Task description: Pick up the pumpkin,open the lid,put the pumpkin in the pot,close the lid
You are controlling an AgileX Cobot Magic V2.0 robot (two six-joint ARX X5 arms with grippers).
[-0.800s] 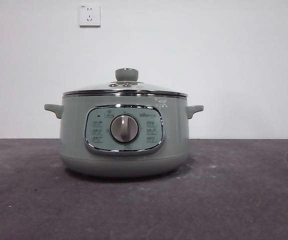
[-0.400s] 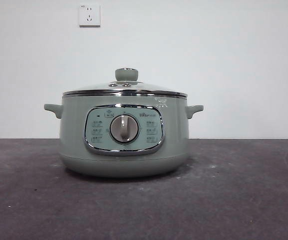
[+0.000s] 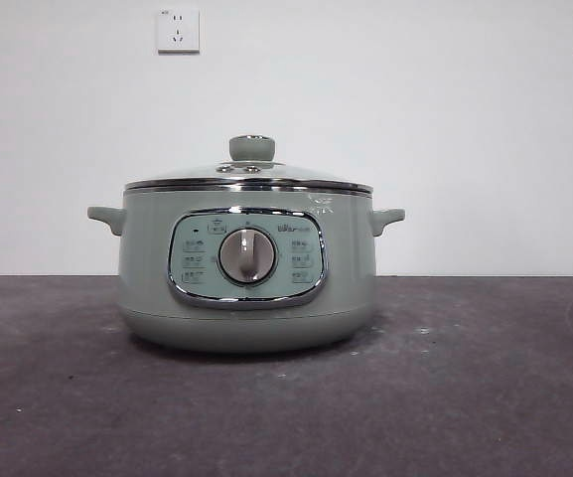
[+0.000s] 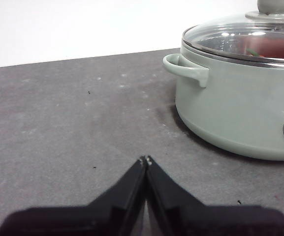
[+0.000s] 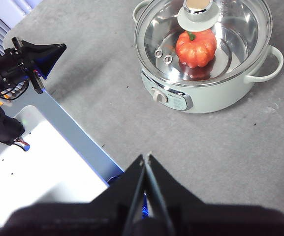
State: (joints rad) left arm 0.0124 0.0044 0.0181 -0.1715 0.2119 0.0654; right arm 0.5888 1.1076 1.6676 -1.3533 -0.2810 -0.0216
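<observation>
The sage-green pot (image 3: pixel 246 268) stands in the middle of the dark table, its dial facing the front view. The glass lid (image 3: pixel 248 175) sits shut on it, green knob on top. Through the lid (image 5: pixel 205 42) the orange pumpkin (image 5: pixel 196 47) shows inside the pot (image 5: pixel 215 93); in the left wrist view it is a red blur (image 4: pixel 274 47) under the glass. My left gripper (image 4: pixel 145 160) is shut and empty, low over the table near its front edge, well short of the pot. High above the table, my right gripper (image 5: pixel 145 157) is shut and empty, well back from the pot.
Two wall sockets (image 3: pixel 178 30) hang on the white wall behind. In the right wrist view the other arm (image 5: pixel 26 61) and a white base plate (image 5: pixel 38 162) lie past the table's edge. Open grey table (image 4: pixel 73 118) lies beside the pot.
</observation>
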